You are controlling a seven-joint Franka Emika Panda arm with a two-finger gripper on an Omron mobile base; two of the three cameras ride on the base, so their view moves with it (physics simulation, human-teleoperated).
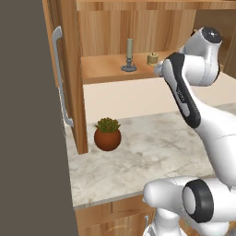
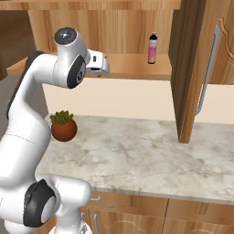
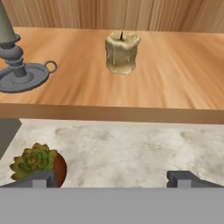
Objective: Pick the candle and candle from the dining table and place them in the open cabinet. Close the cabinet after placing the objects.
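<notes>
Both candles stand on the wooden shelf (image 1: 103, 69) of the open cabinet. The slim grey-beige taper candle (image 1: 129, 54) is upright on its dark dish base (image 3: 19, 76). To its right sits the stubby golden-tan candle (image 1: 152, 58), which the hand view shows straight ahead (image 3: 122, 53). My gripper (image 3: 111, 179) is open and holds nothing. It hovers just off the shelf's front edge, level with the stubby candle and clear of it (image 1: 159, 69) (image 2: 106, 65).
The cabinet's left door (image 1: 69, 78) and right door (image 2: 192, 68) stand wide open, silver handles outward. A pink bottle (image 2: 152, 48) stands further right on the shelf. Below lies a marbled stone counter (image 1: 152, 152) with a potted succulent (image 1: 107, 133) at its left.
</notes>
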